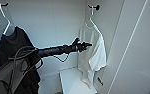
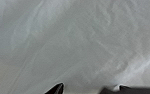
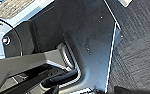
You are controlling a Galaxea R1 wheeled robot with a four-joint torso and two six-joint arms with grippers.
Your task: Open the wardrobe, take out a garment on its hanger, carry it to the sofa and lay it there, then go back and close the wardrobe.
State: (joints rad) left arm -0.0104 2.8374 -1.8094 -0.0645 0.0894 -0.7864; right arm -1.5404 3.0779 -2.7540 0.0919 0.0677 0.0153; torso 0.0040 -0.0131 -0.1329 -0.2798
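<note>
Wardrobe open; left gripper reaches level at shirt on hanger, jaws spread, likely to grasp it.

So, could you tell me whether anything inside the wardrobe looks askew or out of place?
Only slightly: the white shirt hangs lopsided on its hanger, one side bunched and folded. The black garment hangs normally.

Black cabled left arm
</note>
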